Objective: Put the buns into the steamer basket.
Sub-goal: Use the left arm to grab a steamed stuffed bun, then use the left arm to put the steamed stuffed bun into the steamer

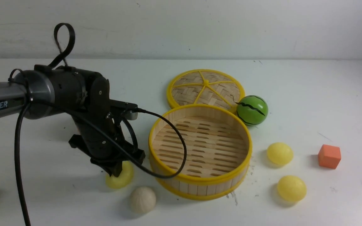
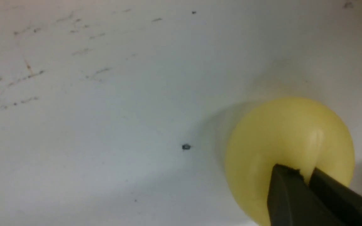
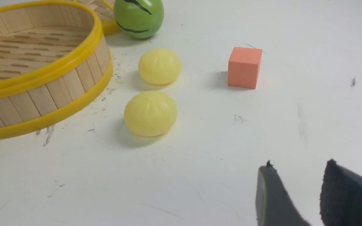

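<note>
The steamer basket (image 1: 200,183) stands upright on the table (image 1: 294,81), and all 4 buns lie outside it on the table surface. In the front view, taking the basket as the clock centre, the pinched bun (image 1: 123,180) lies at 8 o'clock under the left arm (image 1: 74,94), the off-white bun (image 1: 142,199) at 7 o'clock, the far yellow bun (image 1: 280,153) at 3 o'clock and the near yellow bun (image 1: 291,188) at 4 o'clock. The lid (image 1: 205,89) lies flat at 12 o'clock, partly hidden behind the basket rim. The green ball (image 1: 252,110) sits at 1 o'clock against the lid edge. The orange cube (image 1: 329,156) sits at 3 o'clock, beyond the far yellow bun. The front view shows the left jaws below the wrist body. The left wrist view also shows their 2 black fingertips (image 2: 291,194) nearly together, clamped on a fold of the pinched bun, which rests on the table. The right jaws appear only in the right wrist view: the 2 fingertips (image 3: 272,194) stand apart over bare table, holding nothing, well clear of the 2 yellow buns at 10 and 11 o'clock from them.
</note>
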